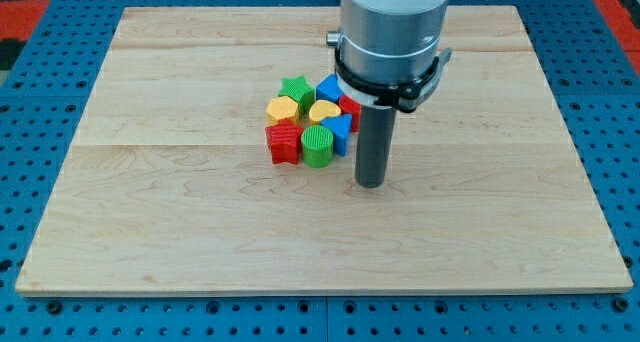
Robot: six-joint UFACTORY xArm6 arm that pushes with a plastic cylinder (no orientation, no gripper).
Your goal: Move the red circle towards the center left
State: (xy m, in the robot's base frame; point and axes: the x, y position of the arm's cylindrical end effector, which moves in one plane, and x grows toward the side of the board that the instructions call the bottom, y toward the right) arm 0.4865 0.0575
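The blocks sit in one tight cluster near the board's middle. The red circle (349,108) is at the cluster's right edge, partly hidden behind the arm's collar. Around it are a blue block (329,88), a yellow heart (323,111) and a second blue block (340,131). Further left are a green star (295,87), a yellow block (283,109), a ribbed red block (284,142) and a green cylinder (317,146). My tip (371,185) rests on the board just right of and below the cluster, apart from the green cylinder.
The wooden board (150,202) lies on a blue perforated table (40,62). The arm's grey body (392,27) comes down from the view's top and covers the board behind the cluster's right side.
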